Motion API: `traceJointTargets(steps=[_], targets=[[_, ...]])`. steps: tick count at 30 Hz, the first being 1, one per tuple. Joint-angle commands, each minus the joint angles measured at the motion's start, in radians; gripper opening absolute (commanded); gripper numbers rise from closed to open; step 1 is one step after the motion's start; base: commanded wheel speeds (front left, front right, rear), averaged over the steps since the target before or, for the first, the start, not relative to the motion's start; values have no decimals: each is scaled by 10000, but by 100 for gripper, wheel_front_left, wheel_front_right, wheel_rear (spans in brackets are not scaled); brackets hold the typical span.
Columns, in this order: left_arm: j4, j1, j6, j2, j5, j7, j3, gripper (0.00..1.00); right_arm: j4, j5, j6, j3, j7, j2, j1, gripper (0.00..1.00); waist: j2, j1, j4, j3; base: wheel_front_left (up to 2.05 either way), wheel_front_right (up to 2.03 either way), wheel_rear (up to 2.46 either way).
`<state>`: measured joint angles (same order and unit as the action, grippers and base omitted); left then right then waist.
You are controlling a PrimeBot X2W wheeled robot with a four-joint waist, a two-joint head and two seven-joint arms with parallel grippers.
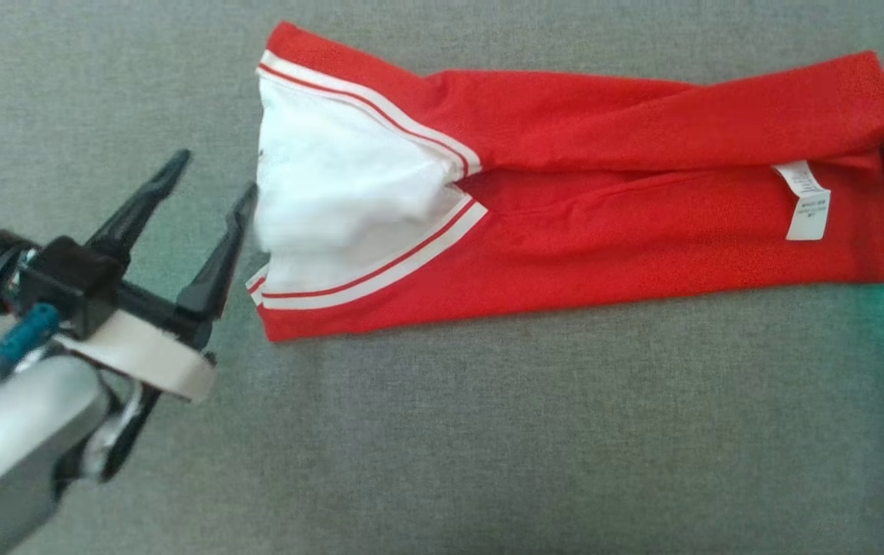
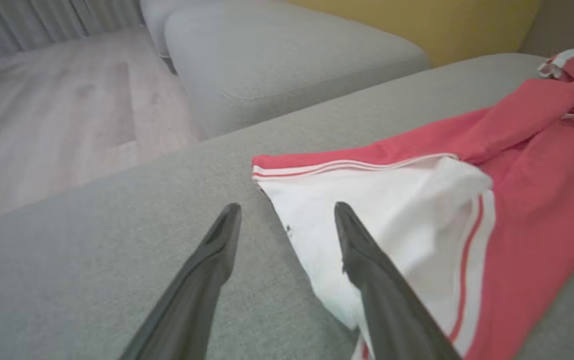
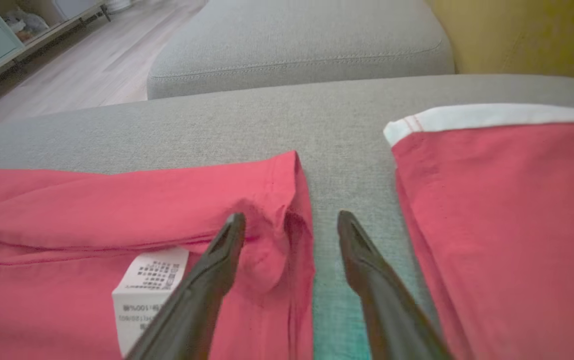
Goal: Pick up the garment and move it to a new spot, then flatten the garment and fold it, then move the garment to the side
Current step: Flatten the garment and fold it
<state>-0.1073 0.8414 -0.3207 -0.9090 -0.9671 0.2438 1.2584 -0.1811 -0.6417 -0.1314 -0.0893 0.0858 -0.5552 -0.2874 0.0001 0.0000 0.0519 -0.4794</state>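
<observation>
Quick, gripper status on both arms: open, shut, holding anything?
Left gripper: open, holding nothing, at the garment's white end.
Right gripper: open, holding nothing, at the garment's red end.

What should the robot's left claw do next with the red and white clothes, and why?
Probably pull back from the white end of the red and white cloth garment. The left claw has just let go and is open, one finger over the white cloth, the other over the grey fabric cushion, so that edge lies between them. The right claw is open at the red end.
</observation>
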Motion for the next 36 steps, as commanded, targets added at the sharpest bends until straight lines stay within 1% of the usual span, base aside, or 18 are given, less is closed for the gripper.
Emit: traceJointTargets(steps=[1, 2, 4, 5, 7, 10, 12, 14, 18, 23, 24, 25, 26, 27, 28, 29, 33, 36], targets=[[-50, -156, -329, -239, 141, 136, -672, 100, 193, 185, 7, 126, -213, -112, 557, 100, -1, 0, 61, 166, 0, 0, 0], [-35, -456, -668, 56, 113, 160, -990, 100, 211, 297, 7, 342, -383, 116, 726, 100, -1, 0, 93, 260, 0, 0, 0], [-130, -1134, -1295, 732, 456, 171, -1983, 100, 324, 523, 7, 775, -659, 599, 1066, 100, -1, 0, 190, 441, 0, 0, 0], [-164, -1559, -1502, 1070, 670, 173, -2480, 100, 370, 637, 7, 947, -756, 799, 1219, 100, -1, 0, 238, 532, 0, 0, 0], [-209, -2484, -1845, 1767, 1251, 175, -3539, 100, 451, 892, 7, 1314, -917, 1231, 1452, 100, -1, 0, 348, 709, 0, 0, 0], [-303, -3871, -2056, 2891, 2252, 177, -5065, 100, 436, 1144, 7, 1801, -941, 1818, 1594, 100, -1, 0, 530, 993, 0, 0, 0], [-346, -4702, -1955, 3600, 2937, 177, -5839, 100, 273, 1387, 7, 2095, -867, 2052, 1536, 100, -1, 0, 686, 1160, 0, 0, 0], [-344, -5374, -1718, 4212, 3627, 178, -6422, 100, 19, 1592, 7, 2417, -733, 2294, 1347, 100, -1, 0, 857, 1300, 0, 0, 0], [-289, -6319, -1029, 5314, 4713, 178, -7297, 100, -882, 2041, 7, 3064, -387, 2451, 840, 100, -1, 0, 1269, 1486, 0, 0, 0], [-118, -7027, -151, 6302, 5591, 179, -8166, 100, -2096, 2327, 7, 3577, 257, 2623, 447, 100, -1, 0, 1663, 1624, 0, 0, 0], [-70, -7107, 6, 6459, 5745, 179, -8318, 100, -2337, 2320, 7, 3612, 430, 2650, 444, 93, -1, 0, 1731, 1658, 0, 0, 0], [-29, -7180, 159, 6603, 5891, 179, -8462, 100, -2542, 2285, 7, 3607, 612, 2686, 472, 66, -1, 0, 1785, 1697, 0, 0, 0], [3, -7251, 299, 6731, 6035, 179, -8602, 100, -2687, 2227, 7, 3596, 757, 2731, 511, 46, -1, 0, 1822, 1733, 0, 0, 0], [17, -7329, 408, 6861, 6161, 179, -8759, 100, -2779, 2086, 7, 3562, 914, 2810, 548, 31, -1, 0, 1838, 1761, 0, 0, 0], [17, -7405, 504, 6988, 6275, 179, -8926, 100, -2801, 1932, 7, 3526, 1017, 2872, 583, 10, -1, 0, 1840, 1784, 0, 0, 0], [16, -7479, 610, 7100, 6381, 179, -9082, 100, -2782, 1808, 7, 3494, 1061, 2904, 618, 0, -1, 0, 1832, 1803, 0, 0, 0], [50, -7752, 1004, 7471, 6725, 179, -9673, 100, -2529, 1582, 7, 3494, 811, 2872, 665, 0, -1, 0, 1670, 1885, 0, 0, 0], [69, -7885, 1273, 7709, 6938, 179, -10068, 100, -2307, 1577, 7, 3542, 643, 2582, 504, 0, -1, 0, 1442, 1926, 0, 0, 0]])
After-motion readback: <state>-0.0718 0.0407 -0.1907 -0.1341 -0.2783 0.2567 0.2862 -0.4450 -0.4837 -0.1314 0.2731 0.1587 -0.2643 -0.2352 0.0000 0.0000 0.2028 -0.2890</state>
